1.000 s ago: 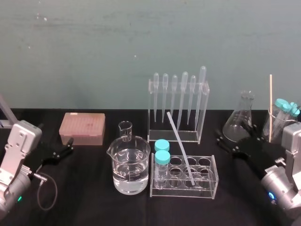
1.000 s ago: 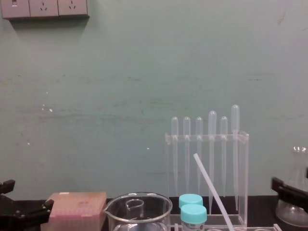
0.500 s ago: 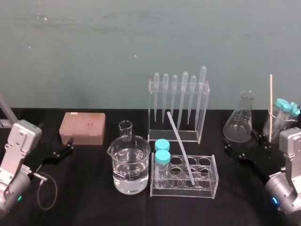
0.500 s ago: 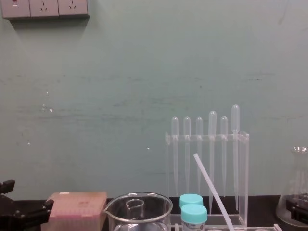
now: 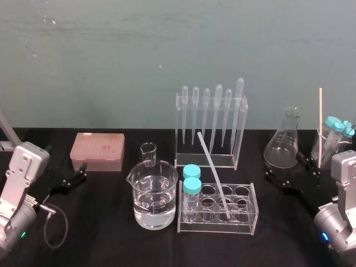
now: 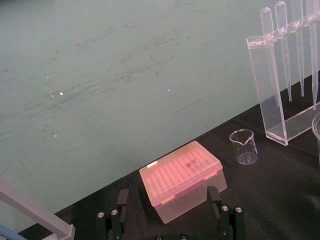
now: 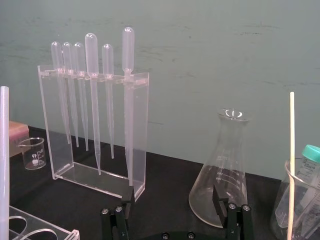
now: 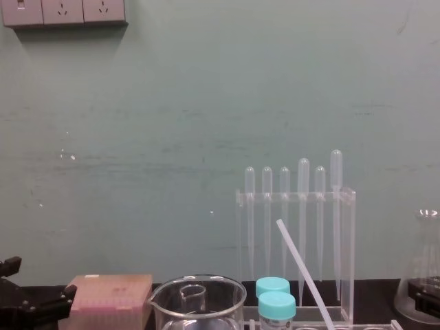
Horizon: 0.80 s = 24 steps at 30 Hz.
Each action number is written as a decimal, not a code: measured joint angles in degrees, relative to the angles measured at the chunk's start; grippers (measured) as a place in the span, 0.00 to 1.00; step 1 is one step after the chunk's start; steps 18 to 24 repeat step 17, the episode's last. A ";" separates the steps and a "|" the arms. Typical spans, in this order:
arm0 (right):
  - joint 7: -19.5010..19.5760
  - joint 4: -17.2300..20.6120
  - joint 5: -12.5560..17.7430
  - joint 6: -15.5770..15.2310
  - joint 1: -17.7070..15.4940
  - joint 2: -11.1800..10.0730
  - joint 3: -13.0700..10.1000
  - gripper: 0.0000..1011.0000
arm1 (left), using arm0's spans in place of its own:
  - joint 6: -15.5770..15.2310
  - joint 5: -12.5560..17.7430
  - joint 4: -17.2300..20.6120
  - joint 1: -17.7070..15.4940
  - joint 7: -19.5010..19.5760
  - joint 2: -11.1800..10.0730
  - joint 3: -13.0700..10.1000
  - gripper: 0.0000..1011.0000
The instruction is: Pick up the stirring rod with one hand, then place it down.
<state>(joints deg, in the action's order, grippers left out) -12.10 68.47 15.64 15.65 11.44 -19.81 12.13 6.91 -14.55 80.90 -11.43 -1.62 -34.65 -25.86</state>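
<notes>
Both steps are outstanding, we judge: the stirring rod point(image 5: 213, 169) leans untouched in the tube rack point(image 5: 218, 227), the right gripper point(image 5: 286, 177) sits right of that rack, fingers apart and empty, and the left gripper point(image 5: 79, 172), likewise spread, lies well left.

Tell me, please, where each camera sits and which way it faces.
Head view: high, looking down on the table; left gripper and right gripper at its sides.
Chest view: low, looking across to the wall; left gripper lower left.
Left wrist view: behind its open gripper, facing the pink box.
Right wrist view: behind its open gripper, facing the flask.
Head and chest share the stirring rod.
</notes>
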 joint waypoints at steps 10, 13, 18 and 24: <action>-0.08 0.06 0.05 0.10 -0.05 -0.04 0.01 0.99 | 0.00 0.00 0.00 0.00 0.00 0.00 0.00 0.99; -0.10 0.08 0.06 0.13 -0.06 -0.04 0.01 0.99 | 0.00 0.00 0.00 0.00 0.00 0.00 0.00 0.99; -0.13 0.11 0.08 0.14 -0.06 -0.04 0.01 0.99 | 0.00 0.00 0.00 0.00 0.00 0.00 0.00 0.99; -0.13 0.11 0.08 0.14 -0.06 -0.04 0.01 0.99 | 0.00 0.00 0.00 0.00 0.00 0.00 0.00 0.99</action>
